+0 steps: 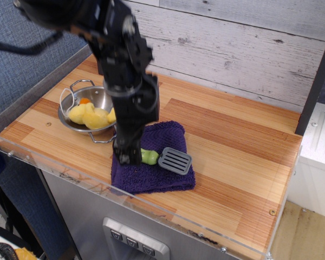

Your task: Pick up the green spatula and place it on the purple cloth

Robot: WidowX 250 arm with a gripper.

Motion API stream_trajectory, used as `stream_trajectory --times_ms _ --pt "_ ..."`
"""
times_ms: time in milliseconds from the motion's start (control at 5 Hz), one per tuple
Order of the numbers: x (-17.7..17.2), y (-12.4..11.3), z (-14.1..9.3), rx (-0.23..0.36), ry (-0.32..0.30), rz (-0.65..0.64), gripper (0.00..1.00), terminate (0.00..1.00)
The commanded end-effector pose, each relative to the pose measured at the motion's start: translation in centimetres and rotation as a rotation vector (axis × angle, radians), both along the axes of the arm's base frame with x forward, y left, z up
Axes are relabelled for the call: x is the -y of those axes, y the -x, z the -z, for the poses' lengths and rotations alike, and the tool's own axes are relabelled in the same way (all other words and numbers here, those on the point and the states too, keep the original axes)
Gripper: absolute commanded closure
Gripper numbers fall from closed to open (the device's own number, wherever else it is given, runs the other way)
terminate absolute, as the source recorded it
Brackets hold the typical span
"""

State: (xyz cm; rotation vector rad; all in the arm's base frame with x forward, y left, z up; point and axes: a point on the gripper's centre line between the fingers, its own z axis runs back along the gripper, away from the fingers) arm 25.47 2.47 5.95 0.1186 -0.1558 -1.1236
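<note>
One view only, from high off the front of the counter. My gripper (128, 157) hangs low over the left part of the purple cloth (151, 176), its tip right at the handle end of the green spatula (161, 158); motion blur and my own arm hide the fingers, so I cannot tell whether my jaws are spread or closed, nor whether they touch the handle. The spatula lies flat on the cloth, lime handle pointing toward me, grey slotted blade out to the right, all of it within the towel's edges. I judge it light and rigid, a moulded toy; the chunky handle is the place to grip, across its width, since the thin blade would slip or tip. The cloth is soft and nubby, likely to give and bunch under a push. Just left of the cloth, touching or nearly so, a steel bowl (86, 111) holds yellow plush toys (89, 115). The wooden countertop (233, 157) is striped, with a clear acrylic rim (151, 208) along the front, a whitewashed plank wall (233, 49) behind, and blue carpet (16, 81) on the far left.
</note>
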Motion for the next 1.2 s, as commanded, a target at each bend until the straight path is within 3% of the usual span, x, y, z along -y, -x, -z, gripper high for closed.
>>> stream_trajectory --times_ms 0,200,800,1000 --pt "-0.1 -0.3 -7.6 0.125 -0.007 0.046 0.0 0.0" --pt "-0.2 0.4 -10.0 0.172 -0.003 0.078 0.0 0.0" --pt "-0.2 0.4 -10.0 0.172 -0.003 0.078 0.0 0.0" --pt "-0.2 0.4 -10.0 0.172 -0.003 0.078 0.0 1.0"
